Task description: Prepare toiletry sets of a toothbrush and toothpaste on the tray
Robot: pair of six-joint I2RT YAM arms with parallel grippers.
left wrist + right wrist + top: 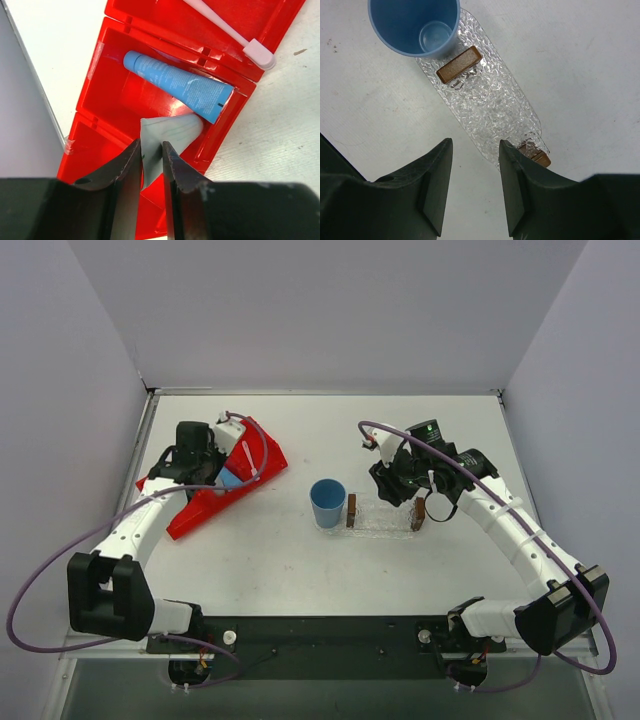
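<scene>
My left gripper (150,150) is closing on the flat end of the pale grey toothpaste tube (172,131) inside the red bin (112,97). The blue toothpaste tube (180,86) lies just beyond it in the same compartment. The white toothbrush (235,32) with a pinkish head lies in the bin's far compartment. In the top view the left gripper (213,477) is over the bin (195,512). The clear tray (487,107) with a brown block (459,65) at each end holds only a blue cup. My right gripper (475,150) is open and empty above the tray's edge; the top view (388,488) shows it too.
A blue cup (415,25) stands upright and empty on the tray's left end, also seen from above (327,502). The red bin lies at the back left of the white table (300,570). Purple cables loop from both arms.
</scene>
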